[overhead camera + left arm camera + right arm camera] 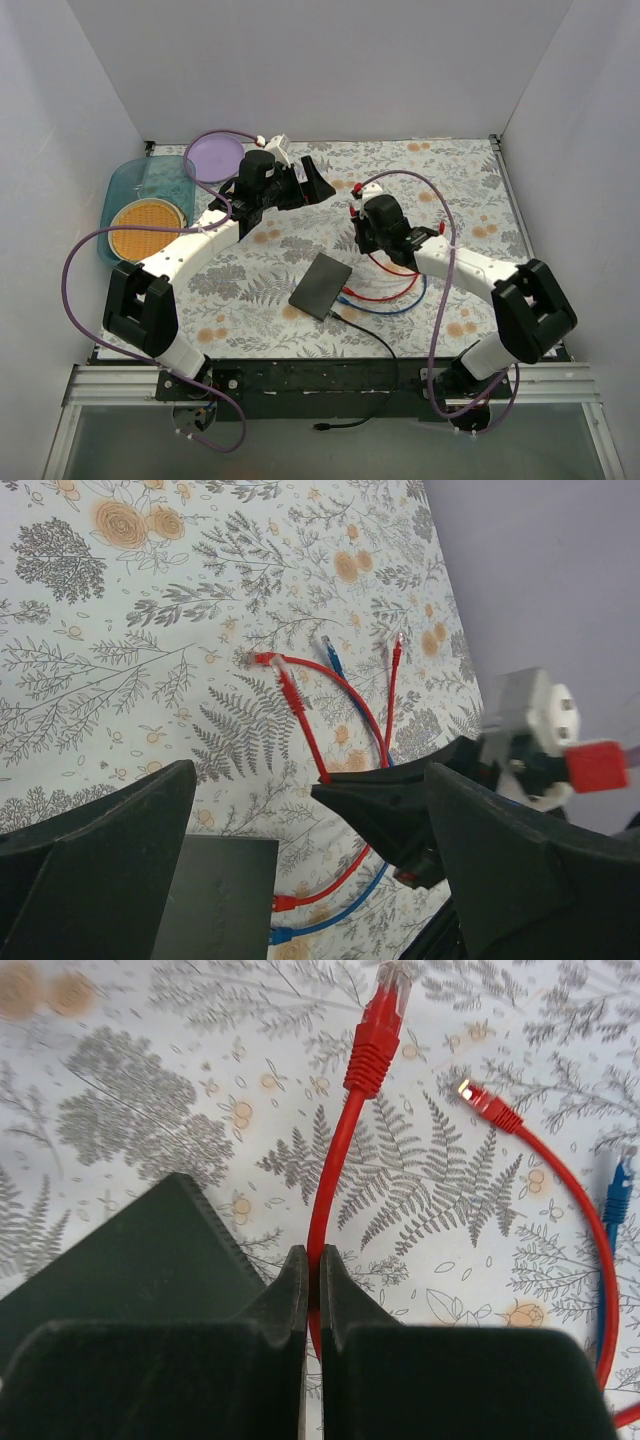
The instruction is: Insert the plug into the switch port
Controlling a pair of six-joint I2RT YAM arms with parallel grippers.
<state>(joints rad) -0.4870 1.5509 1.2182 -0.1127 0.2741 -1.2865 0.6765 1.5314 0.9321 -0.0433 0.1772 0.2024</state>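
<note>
The switch (pixel 321 285), a flat black box, lies mid-table; it also shows in the left wrist view (pixel 220 900). A red and a blue cable (pixel 385 292) are plugged into its right side. My right gripper (pixel 313 1260) is shut on a red cable (pixel 325 1190), a short way behind its plug (pixel 378 1020), which sticks up from the fingers, well above the cloth. In the top view the right gripper (pixel 360 238) is behind and right of the switch. My left gripper (pixel 322 185) is open and empty, raised behind the switch, its jaws wide apart.
Loose ends of another red plug (pixel 482 1102) and a blue plug (pixel 615 1182) lie on the floral cloth. A purple plate (pixel 214 155) and a blue bin (pixel 135 190) with an orange disc (pixel 147 225) sit back left. A black cord (pixel 370 335) runs to the front edge.
</note>
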